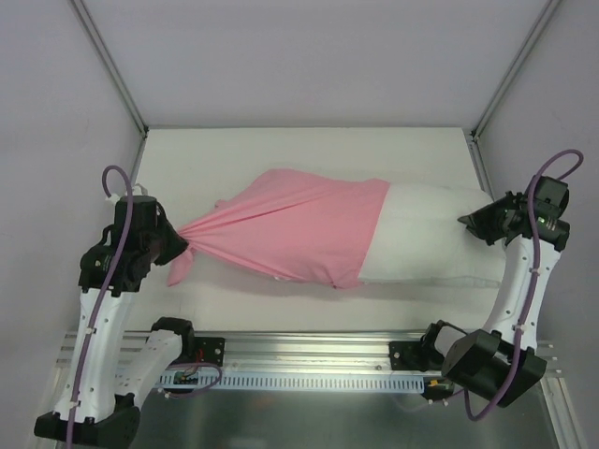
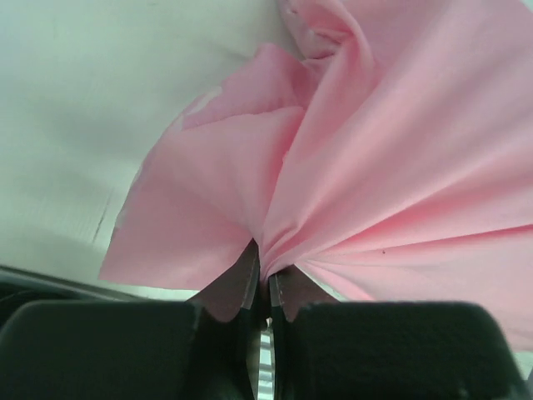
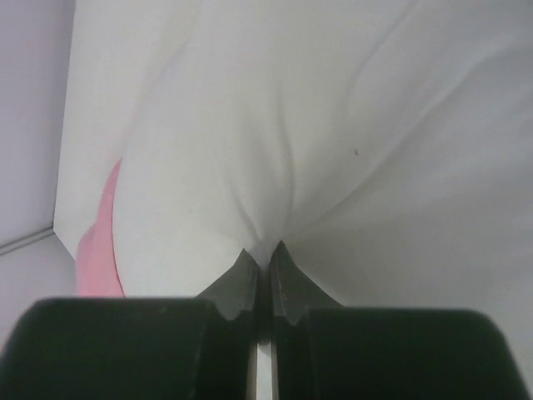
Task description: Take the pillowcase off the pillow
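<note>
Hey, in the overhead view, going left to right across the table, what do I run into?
First the left claw, shut on the bunched pink fabric, then the pillowcase, then the exposed white pillow, then the right claw, shut on the pillow's end.

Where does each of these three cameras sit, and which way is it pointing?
Top external: above and behind the arms, looking down at the table; both arms show, left gripper shut on the pillowcase, right gripper on the pillow.
Left wrist: on the left arm's wrist, facing past its shut fingers into bunched pillowcase.
Right wrist: on the right wrist, facing the pillow that its fingers pinch.
Shared: all three views show pink pillowcase.
</note>
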